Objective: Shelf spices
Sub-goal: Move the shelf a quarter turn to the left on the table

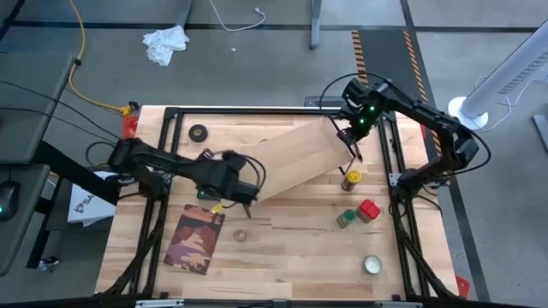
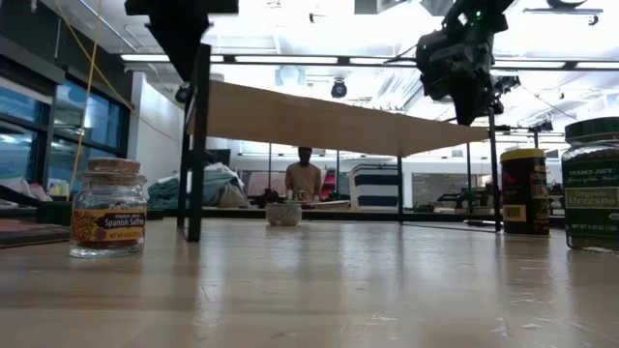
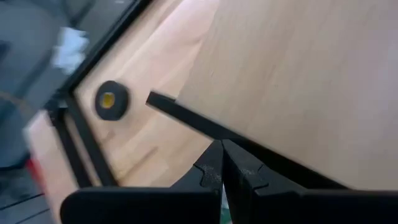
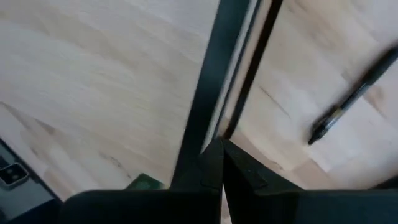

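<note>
Your left gripper [image 1: 242,197] fingers are shut on nothing above the shelf's [image 1: 291,158] left end; your right gripper [image 1: 349,137] is shut and empty above the right one. Lifted unevenly, the shelf may slip or swing a leg into the yellow-lidded jar [image 1: 351,178] beside it. The other spices [image 1: 358,214] wait on the wooden table [image 1: 291,248], in a bright open workshop.
</note>
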